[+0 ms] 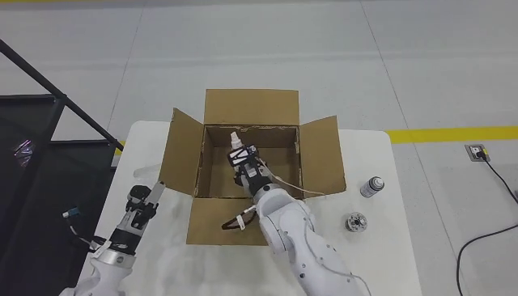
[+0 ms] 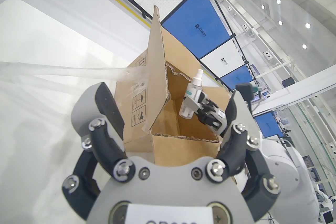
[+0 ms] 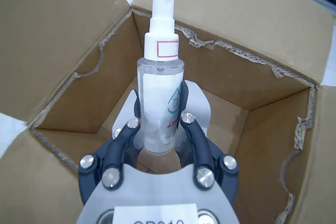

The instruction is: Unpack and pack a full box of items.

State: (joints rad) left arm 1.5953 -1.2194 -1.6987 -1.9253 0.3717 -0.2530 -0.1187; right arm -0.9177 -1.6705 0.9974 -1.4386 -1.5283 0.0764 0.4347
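Right pincer [image 3: 160, 101] was clamped on bottle [image 3: 160, 70] at the mouth of the box [image 3: 236, 25].
Left pincer [image 2: 170, 97] gaped, fingers apart, beside it; the bottle wanted keeping upright and clear of the torn walls and flaps.

One box [image 1: 251, 106], one spray bottle [image 3: 160, 104], one can [image 1: 371, 186], one round item [image 1: 355, 222].

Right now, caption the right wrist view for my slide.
Right gripper grips a spray bottle over the open cardboard box.
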